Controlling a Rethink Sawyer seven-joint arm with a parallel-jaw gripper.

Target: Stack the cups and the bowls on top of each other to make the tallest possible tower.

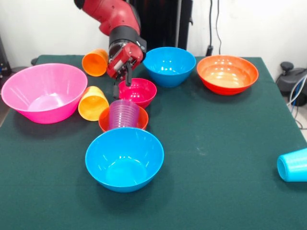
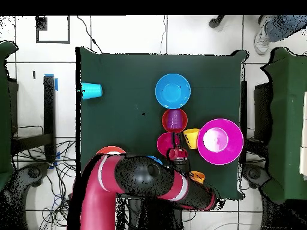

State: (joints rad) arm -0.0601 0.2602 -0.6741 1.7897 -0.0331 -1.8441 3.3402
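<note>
bench (image 1: 230, 143) surface is dark green cloth, set on a white tiled floor (image 2: 198, 30) before a white wall (image 1: 268, 24), with cables trailing at its sides. purple cup (image 1: 123, 114) sits nested in the small orange bowl (image 1: 104, 122) mid-bench, among scattered bowls. gripper (image 1: 122, 82) hangs at the magenta bowl (image 1: 139, 92); its fingers are released.

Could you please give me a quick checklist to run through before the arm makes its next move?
1. Gripper over the magenta bowl's near-left rim: ok.
2. Fingers open or shut: open.
3. Purple cup seated upright in the small orange bowl: not ok, tipped.
4. Yellow-orange cup upright: not ok, on its side.
5. Light blue cup near the group: not ok, far off at the table edge.
</note>
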